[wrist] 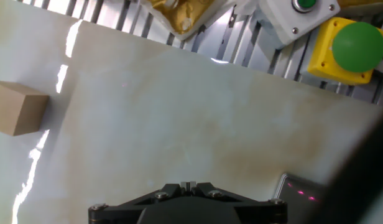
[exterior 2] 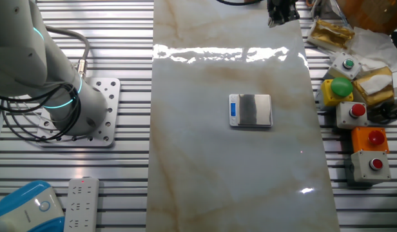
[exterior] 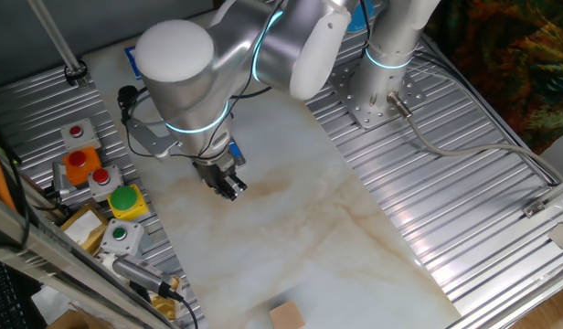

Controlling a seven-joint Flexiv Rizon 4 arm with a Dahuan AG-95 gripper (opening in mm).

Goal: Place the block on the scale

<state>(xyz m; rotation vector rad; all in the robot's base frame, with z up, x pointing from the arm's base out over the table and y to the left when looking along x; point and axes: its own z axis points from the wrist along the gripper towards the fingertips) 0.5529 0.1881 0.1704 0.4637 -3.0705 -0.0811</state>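
1. I am working over the surface, a pale marbled slab running between ribbed metal panels. In one fixed view my arm is reaching in from twelve o'clock and hanging above the slab's upper middle.

2. My gripper is pointing down over the slab, carrying nothing. Its fingers are appearing close together in that view, but they are dark and small there; the hand view is showing them together at six o'clock, so they are closed.

3. The scale is lying flat near the middle of the slab in the other fixed view, its blue strip on the nine o'clock edge and its grey plate bare. In the hand view only a corner of it is peeking in at about five o'clock, so I am judging that I am hovering well to one side of it.

4. The block is sitting on the slab at the six o'clock edge of one fixed view, well apart from my gripper. In the hand view it is at nine o'clock, partly cut off by the frame.

5. I am judging the step in hand to be the approach to the block: nothing is grasped yet. The next move is calling for travel toward the block, fingers spread wider than it, squared to its faces, then a descent around it.
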